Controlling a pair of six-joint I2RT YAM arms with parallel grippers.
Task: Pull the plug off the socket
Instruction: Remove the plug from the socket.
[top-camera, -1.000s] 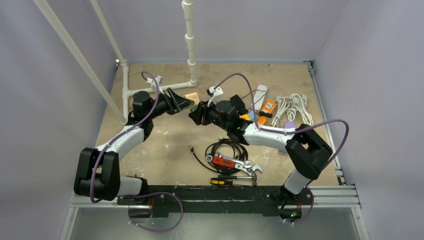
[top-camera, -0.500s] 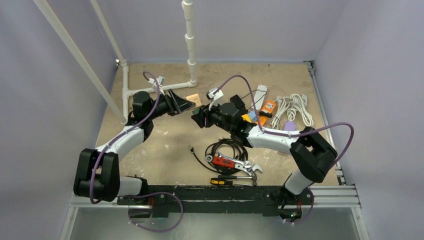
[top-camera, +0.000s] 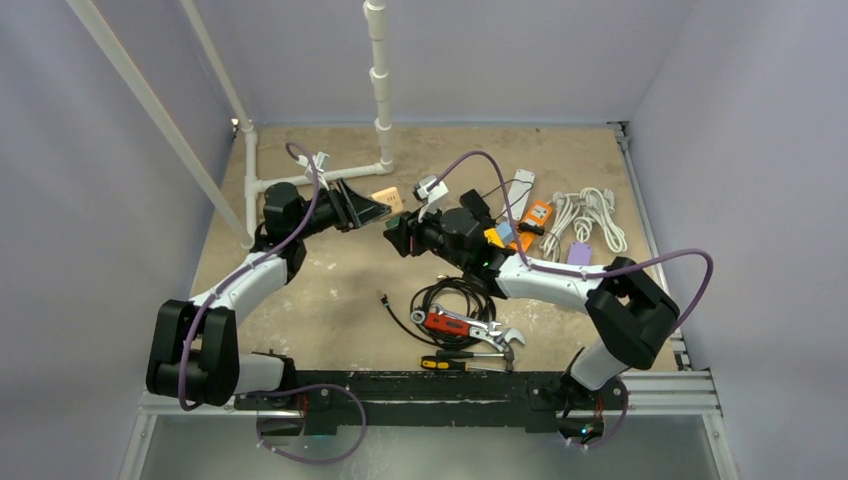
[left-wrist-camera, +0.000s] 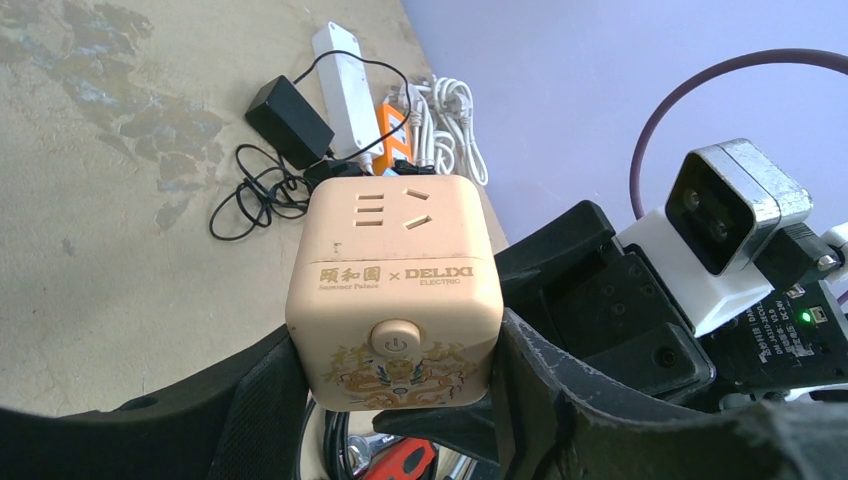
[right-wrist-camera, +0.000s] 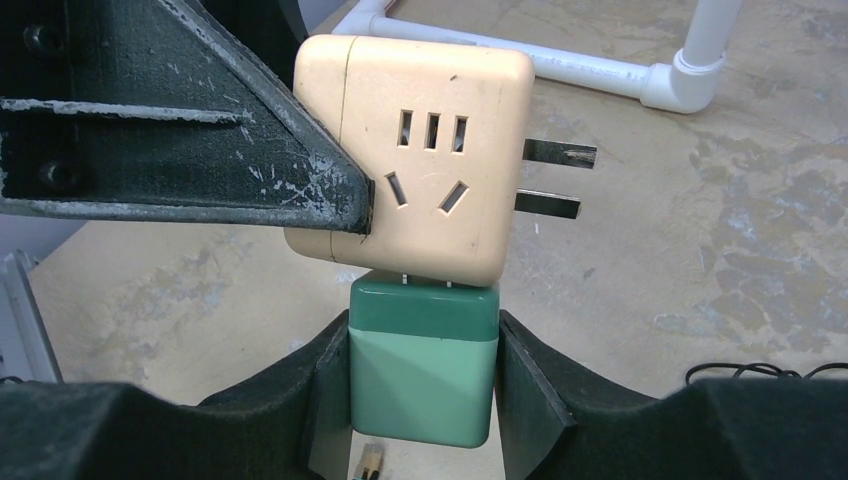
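Observation:
The socket (left-wrist-camera: 395, 290) is a cream cube with a power button and gold print. My left gripper (left-wrist-camera: 395, 385) is shut on its two sides and holds it above the table. In the right wrist view the socket (right-wrist-camera: 430, 160) has two metal prongs (right-wrist-camera: 555, 180) on its right face. The plug (right-wrist-camera: 425, 365), a green block, sits against its underside, and two thin pins show in the narrow gap between them. My right gripper (right-wrist-camera: 423, 385) is shut on the plug. In the top view both grippers meet at the socket (top-camera: 388, 200) mid-table.
A white PVC pipe frame (top-camera: 300, 180) and an upright pipe (top-camera: 378, 80) stand at the back left. A black cable coil (top-camera: 455, 295), a red wrench (top-camera: 450, 322) and a screwdriver (top-camera: 445, 362) lie in front. White power strips and cords (top-camera: 585, 215) lie at the right.
The right arm's elbow has swung slightly to the right and its wrist has shifted a little. Both grips are unchanged, and the socket has barely moved.

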